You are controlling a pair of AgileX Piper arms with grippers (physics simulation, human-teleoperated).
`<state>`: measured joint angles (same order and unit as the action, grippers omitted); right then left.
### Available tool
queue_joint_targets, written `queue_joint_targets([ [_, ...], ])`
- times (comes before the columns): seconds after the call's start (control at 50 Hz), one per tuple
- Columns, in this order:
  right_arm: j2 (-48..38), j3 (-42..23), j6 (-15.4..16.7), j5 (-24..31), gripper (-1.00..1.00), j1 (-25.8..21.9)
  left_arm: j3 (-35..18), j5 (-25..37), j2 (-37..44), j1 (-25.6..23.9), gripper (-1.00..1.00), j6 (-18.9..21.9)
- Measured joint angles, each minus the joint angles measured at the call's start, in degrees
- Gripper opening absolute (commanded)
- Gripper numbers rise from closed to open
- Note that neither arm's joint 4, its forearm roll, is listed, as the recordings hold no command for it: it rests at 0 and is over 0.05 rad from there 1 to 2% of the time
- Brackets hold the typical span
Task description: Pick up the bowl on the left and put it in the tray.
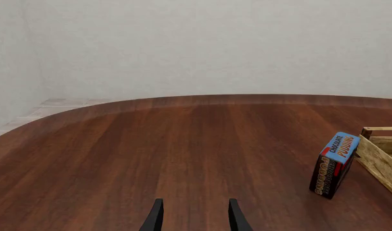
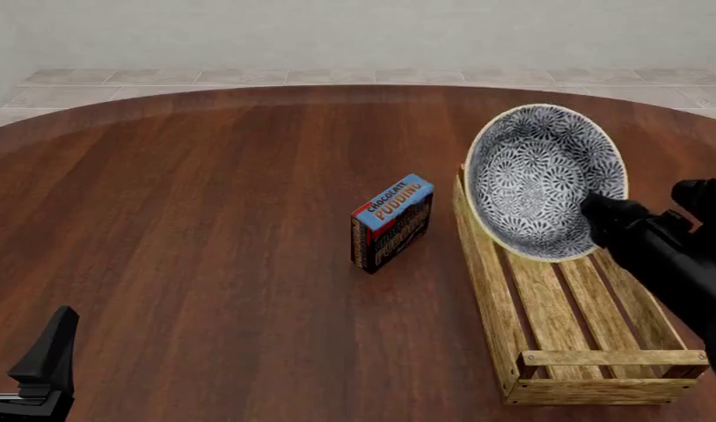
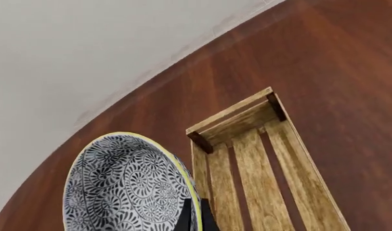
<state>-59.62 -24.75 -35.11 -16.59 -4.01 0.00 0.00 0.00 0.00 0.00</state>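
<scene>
Your right gripper (image 2: 595, 209) comes in from the right edge of the front view and is clamped on the rim of the bowl (image 2: 544, 180), with the black fingers pinching its lower right edge. You have the bowl lifted and tipped steeply on its side, so its patterned inside faces the camera, and it hangs over the far end of the tray (image 2: 558, 316) in the upper right of the frame. Whether the bowl's lower edge touches the slats or clears them cannot be told from this angle. The tray runs lengthwise from just under the bowl down to the lower right of the frame, its near end bar in plain sight and its slats bare on that side. In the right wrist view the same bowl (image 3: 128, 185) fills the lower left, its yellowish rim gripped between the finger tips (image 3: 194, 217) at the bottom edge, and the tray (image 3: 260, 163) stretches away beside it. Your left gripper (image 2: 35, 369) sits in the lower left corner of the front view, well apart from everything, and the left wrist view shows its two fingers (image 1: 156, 216) spread with only bare tabletop between them, holding nothing. A pudding box (image 2: 391, 221) stands upright on the wooden table (image 2: 193, 229) near the middle of the front view, just left of the tray and not touching it.
</scene>
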Motion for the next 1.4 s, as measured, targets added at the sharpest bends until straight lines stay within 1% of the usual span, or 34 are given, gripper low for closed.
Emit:
queue_joint_targets([
  [0.34,-9.13,-0.03,-2.54,-3.12,-1.0,5.38,0.0,0.0,0.0,0.0,1.0,0.0],
  [0.54,-13.83,-0.81,-3.37,-3.95,-1.0,8.94,0.0,0.0,0.0,0.0,1.0,0.0],
  [0.68,-16.82,-1.28,-3.8,-4.74,-1.0,10.4,0.0,0.0,0.0,0.0,1.0,0.0],
  [1.06,-26.71,-3.28,-5.33,-7.5,-1.0,8.38,0.0,0.0,0.0,0.0,1.0,0.0],
  [1.4,-33.62,-4.89,-6.47,-9.8,-1.0,7.87,0.0,0.0,0.0,0.0,1.0,0.0],
])
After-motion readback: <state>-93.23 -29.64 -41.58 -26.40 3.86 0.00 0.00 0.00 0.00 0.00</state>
